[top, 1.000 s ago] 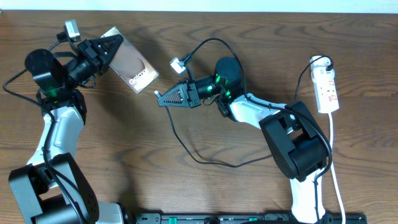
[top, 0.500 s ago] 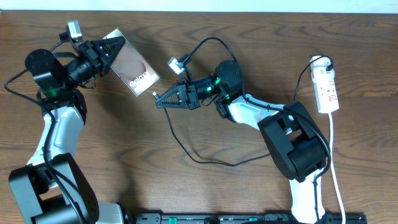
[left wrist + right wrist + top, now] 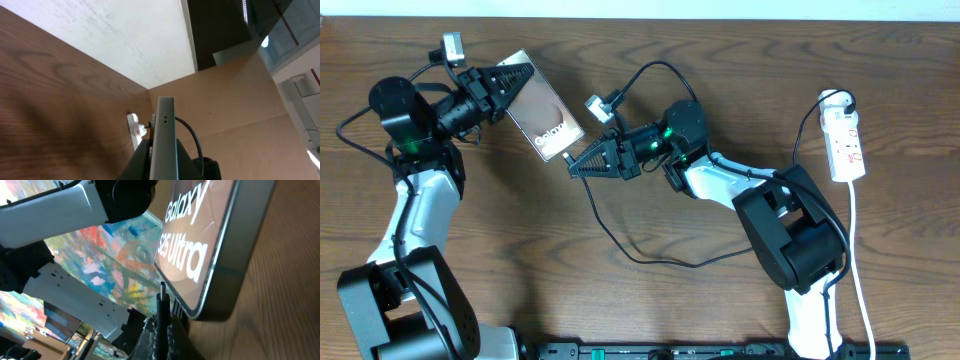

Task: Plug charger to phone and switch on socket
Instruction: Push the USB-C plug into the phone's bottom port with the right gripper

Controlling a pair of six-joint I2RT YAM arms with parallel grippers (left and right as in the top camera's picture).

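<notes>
At the desk (image 3: 520,240) we have the two halves of the job brought nose to nose but not yet joined. Our left tool (image 3: 520,78) is clamped on one end of the phone (image 3: 548,120) and holds it on a tilt at the upper left, with its lettered end turned toward the middle. Our right tool (image 3: 576,165) is pinched closed on the charger (image 3: 620,245) just behind its plug tip (image 3: 162,291). From the right wrist, that tip stands just beside the phone's bottom edge, near one corner, and we judge it short of the port, which we cannot make out. The rest of the black cable trails in a loose loop across the wood. The socket (image 3: 845,140) lies at the far right, well apart from both tools, and its switch is too small for us to read. By our reckoning, the grasping and the lining up are done. What is left is seating the plug in the phone and then the whole of the switching on.
</notes>
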